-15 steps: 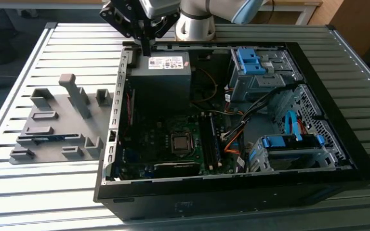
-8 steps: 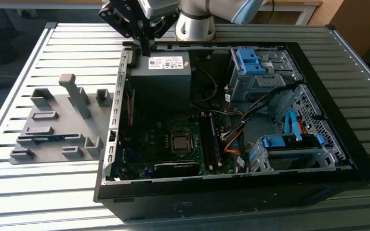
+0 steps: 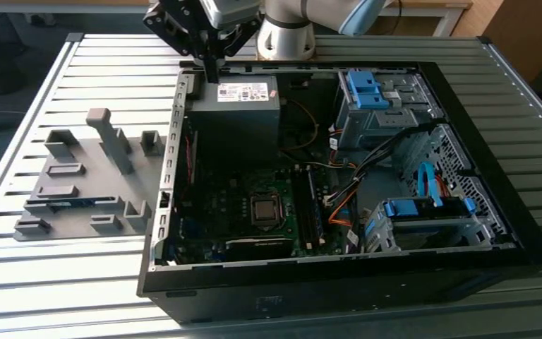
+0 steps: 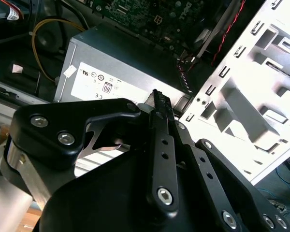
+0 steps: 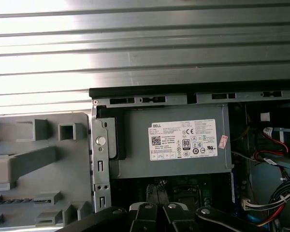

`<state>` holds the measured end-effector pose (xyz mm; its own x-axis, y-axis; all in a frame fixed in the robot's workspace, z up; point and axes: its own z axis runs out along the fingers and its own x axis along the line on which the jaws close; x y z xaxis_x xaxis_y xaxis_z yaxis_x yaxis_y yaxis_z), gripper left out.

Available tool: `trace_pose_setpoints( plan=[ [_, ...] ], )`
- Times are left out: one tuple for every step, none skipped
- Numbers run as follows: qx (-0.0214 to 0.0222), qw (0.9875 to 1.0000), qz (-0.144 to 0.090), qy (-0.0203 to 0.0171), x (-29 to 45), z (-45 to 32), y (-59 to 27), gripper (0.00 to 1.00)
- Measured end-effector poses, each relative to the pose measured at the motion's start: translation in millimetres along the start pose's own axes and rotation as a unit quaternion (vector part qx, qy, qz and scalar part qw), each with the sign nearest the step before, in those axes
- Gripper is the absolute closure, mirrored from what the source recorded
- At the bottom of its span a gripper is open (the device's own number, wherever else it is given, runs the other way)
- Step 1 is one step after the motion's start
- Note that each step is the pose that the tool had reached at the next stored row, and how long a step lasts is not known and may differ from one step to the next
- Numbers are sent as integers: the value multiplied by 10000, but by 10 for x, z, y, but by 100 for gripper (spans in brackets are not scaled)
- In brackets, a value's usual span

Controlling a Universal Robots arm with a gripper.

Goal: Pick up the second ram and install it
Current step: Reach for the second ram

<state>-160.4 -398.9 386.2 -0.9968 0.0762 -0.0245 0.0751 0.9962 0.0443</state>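
The second ram (image 3: 64, 204) is a thin blue-green strip lying in a low slot of the grey fixture (image 3: 92, 183), on the table at the exterior view's left of the open computer case (image 3: 346, 268). My gripper (image 3: 212, 78) hangs at the case's back corner, over the edge of the grey power supply (image 3: 238, 106), well away from the ram. Its black fingers (image 4: 157, 104) stand together with nothing between them. In the first wrist view the gripper's black links (image 5: 159, 217) sit over the power supply (image 5: 174, 145), with the fixture (image 5: 38, 159) beside it.
The case lies open on a slatted metal table (image 3: 92, 56). Inside are the motherboard (image 3: 252, 212) with its CPU socket (image 3: 265, 209), blue drive brackets (image 3: 365, 88), a drive cage (image 3: 426, 219) and loose cables (image 3: 346, 191). The fixture's upright blocks (image 3: 111, 138) stand between the gripper and the ram.
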Motion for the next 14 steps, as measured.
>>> trace_pose_setpoints(
  plan=[
    [0, 10000, 0, 0, 2, 1, 0, 89],
    [0, 10000, 0, 0, 4, 1, 0, 89],
    [0, 10000, 0, 0, 5, 2, 0, 89],
    [0, 10000, 0, 0, 7, 2, 0, 89],
    [0, 10000, 0, 0, 9, 3, -1, 89],
    [0, 10000, 0, 0, 11, 3, -1, 89],
    [0, 10000, 0, 0, 13, 4, -1, 89],
    [0, 10000, 0, 0, 15, 4, -1, 89],
    [0, 10000, 0, 0, 17, 5, -1, 89],
    [0, 10000, 0, 0, 19, 5, -2, 89],
    [0, 10000, 0, 0, 21, 6, -2, 89],
    [0, 10000, 0, 0, 24, 6, -2, 89],
    [0, 10000, 0, 0, 26, 7, -2, 89],
    [0, 10000, 0, 0, 29, 7, -3, 89]
  ],
)
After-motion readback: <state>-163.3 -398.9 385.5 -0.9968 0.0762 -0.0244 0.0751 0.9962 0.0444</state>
